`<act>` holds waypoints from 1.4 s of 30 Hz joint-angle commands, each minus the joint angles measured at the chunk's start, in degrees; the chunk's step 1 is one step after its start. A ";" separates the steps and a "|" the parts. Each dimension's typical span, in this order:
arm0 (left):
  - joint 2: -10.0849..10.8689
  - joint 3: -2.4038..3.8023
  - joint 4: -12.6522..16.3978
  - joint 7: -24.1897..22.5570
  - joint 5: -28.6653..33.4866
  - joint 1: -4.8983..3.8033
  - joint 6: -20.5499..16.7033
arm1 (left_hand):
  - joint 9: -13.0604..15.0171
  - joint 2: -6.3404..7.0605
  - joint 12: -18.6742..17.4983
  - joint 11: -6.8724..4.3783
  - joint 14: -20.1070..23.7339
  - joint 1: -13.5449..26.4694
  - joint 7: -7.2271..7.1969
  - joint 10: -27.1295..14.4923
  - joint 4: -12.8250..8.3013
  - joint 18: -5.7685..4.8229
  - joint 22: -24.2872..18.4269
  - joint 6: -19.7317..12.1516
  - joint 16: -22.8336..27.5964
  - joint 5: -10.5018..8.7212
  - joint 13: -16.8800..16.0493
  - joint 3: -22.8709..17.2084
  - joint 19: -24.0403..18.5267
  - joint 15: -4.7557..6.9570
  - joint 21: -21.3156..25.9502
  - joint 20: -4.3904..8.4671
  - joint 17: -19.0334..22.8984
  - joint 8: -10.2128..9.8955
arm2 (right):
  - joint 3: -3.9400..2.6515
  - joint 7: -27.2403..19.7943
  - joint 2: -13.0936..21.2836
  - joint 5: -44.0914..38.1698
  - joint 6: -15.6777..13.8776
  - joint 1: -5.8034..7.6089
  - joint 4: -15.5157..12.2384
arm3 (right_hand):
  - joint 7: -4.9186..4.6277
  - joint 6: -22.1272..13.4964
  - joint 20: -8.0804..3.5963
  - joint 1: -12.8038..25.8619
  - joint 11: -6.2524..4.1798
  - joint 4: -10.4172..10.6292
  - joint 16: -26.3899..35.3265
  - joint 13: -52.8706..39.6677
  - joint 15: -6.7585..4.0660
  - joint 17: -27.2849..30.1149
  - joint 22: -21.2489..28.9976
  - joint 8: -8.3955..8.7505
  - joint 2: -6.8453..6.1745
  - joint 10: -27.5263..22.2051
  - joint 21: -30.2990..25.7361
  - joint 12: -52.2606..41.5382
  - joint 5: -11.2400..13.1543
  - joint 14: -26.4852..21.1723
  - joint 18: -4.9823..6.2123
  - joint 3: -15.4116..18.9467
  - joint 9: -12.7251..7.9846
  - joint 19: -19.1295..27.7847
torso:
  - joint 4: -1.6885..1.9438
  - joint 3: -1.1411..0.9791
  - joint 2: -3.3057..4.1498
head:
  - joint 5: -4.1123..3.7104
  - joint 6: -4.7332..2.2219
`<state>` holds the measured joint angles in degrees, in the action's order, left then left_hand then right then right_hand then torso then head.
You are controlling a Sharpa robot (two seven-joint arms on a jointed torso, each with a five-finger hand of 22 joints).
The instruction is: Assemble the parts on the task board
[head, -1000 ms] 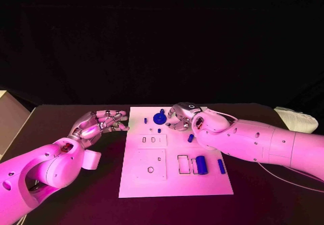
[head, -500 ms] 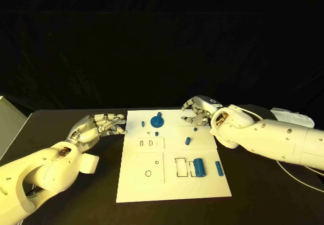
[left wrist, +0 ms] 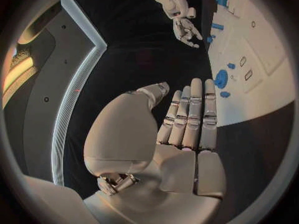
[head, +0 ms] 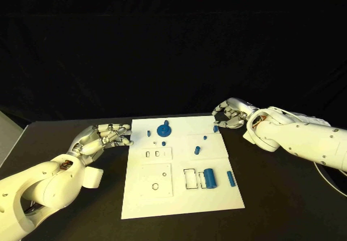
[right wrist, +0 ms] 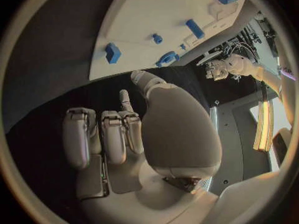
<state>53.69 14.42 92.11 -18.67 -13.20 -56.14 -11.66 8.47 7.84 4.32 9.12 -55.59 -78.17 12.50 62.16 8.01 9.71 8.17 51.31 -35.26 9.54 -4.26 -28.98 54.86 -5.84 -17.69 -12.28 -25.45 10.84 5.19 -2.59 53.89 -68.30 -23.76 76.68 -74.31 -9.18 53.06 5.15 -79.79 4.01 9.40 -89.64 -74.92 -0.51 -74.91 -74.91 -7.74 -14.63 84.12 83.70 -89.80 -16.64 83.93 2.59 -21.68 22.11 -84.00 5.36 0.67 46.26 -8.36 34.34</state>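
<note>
While both hands (head: 98, 140) (head: 230, 114) hover empty-fingered, the task board (head: 181, 201) lies on the black table (head: 289, 201).

From the left wrist I see my left hand (left wrist: 181, 134) with its fingers (left wrist: 194, 114) straight and side by side, holding nothing, over the black bench (left wrist: 149, 59). Beyond lies the task board (left wrist: 264, 79) with blue parts (left wrist: 221, 78), and my right hand (left wrist: 182, 25) hangs near its far edge.
</note>
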 commanded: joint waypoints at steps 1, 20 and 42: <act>-0.16 0.03 -0.12 -0.41 -0.34 0.12 1.34 | 0.05 0.56 0.23 0.01 0.57 -0.01 0.12 0.32 0.04 0.67 0.08 0.20 -0.35 -0.03 -0.06 -0.39 -0.37 -0.01 -0.31 -0.17 -0.07 0.02 | -0.02 -2.86 0.18 1.23 4.37 0.05 0.76 | 0.16 0.34 0.00 -0.56 0.27 -0.52 -0.35 -15.08 -0.13 -15.07 -8.28 0.34 -0.09 5.88 0.31 -0.20 0.23 6.06 -0.82 0.01 -0.11 -3.34 | 0.03 0.01 0.04 | -0.20 0.23; -0.16 0.04 -0.58 -0.48 -0.37 0.45 1.37 | 0.04 0.64 0.22 0.01 0.61 -0.02 0.09 0.33 0.01 0.67 0.09 0.14 -0.40 -0.04 -0.06 -0.40 -0.39 0.01 -0.33 -0.17 -0.07 -0.01 | 0.10 -1.74 0.10 -0.23 7.13 -0.63 2.76 | -0.05 -0.38 0.17 -0.29 0.37 -0.35 -0.36 -15.08 0.24 -15.09 -8.34 0.85 -0.67 5.88 0.33 -0.20 0.35 6.07 -0.85 1.06 -0.32 -3.35 | 0.02 0.29 -0.06 | -0.35 1.09; -0.19 0.04 -0.58 -0.49 -0.46 0.49 1.42 | 0.03 0.67 0.17 0.01 0.64 -0.03 0.09 0.26 0.00 0.67 0.10 0.10 -0.43 -0.04 -0.04 -0.41 -0.40 0.01 -0.35 -0.16 -0.06 -0.03 | 0.19 -0.02 -1.81 -1.03 6.50 -2.38 4.80 | -0.25 -0.63 0.44 0.29 0.57 0.33 -0.36 -15.08 0.53 -15.09 -8.45 1.08 -0.47 5.88 0.39 -0.20 0.33 6.07 -0.87 2.22 -0.40 -3.40 | 0.05 0.30 -0.13 | -0.35 1.44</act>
<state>53.59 14.43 91.46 -18.67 -13.34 -55.67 -11.37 8.45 7.84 4.32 9.11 -55.17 -78.17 12.50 62.16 8.14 9.71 8.20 51.31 -35.49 9.54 -4.24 -29.10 54.86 -5.84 -17.69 -12.29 -25.42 10.84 5.37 -3.12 52.15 -68.63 -17.56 74.41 -69.61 -9.40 52.82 5.15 -79.71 4.21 9.65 -89.64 -74.91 -0.51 -74.94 -74.93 -6.86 -15.17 83.92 83.98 -89.80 -16.42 83.93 2.59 -19.86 21.77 -84.00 5.44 1.00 46.12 -8.77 35.76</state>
